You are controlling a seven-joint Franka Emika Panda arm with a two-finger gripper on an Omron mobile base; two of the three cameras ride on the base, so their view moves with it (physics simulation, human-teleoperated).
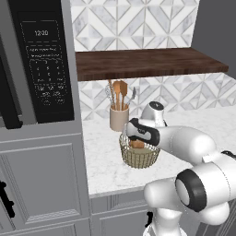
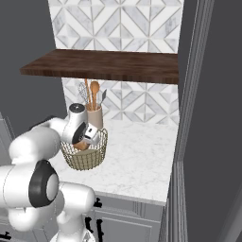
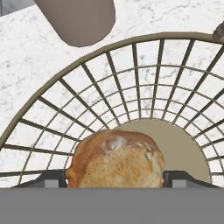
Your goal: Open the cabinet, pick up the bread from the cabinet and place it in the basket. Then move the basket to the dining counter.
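The hand view looked straight down into the basket (image 3: 65, 109), where the bread (image 3: 116, 159) sat between the two fingertips (image 3: 52, 178) of the gripper (image 3: 116, 179), the jaws standing wide with a tip just beside each flank of the bun; whether they pressed on it could not be told. The left base view placed the basket (image 1: 138, 156) on the marble worktop (image 1: 106, 161) just in front of the utensil crock (image 1: 119, 117), below the shelf (image 1: 147, 62). The right base view showed the gripper (image 2: 87, 137) lowered inside the basket rim (image 2: 101, 142), the bread (image 2: 81, 146) a small brown patch beneath it.
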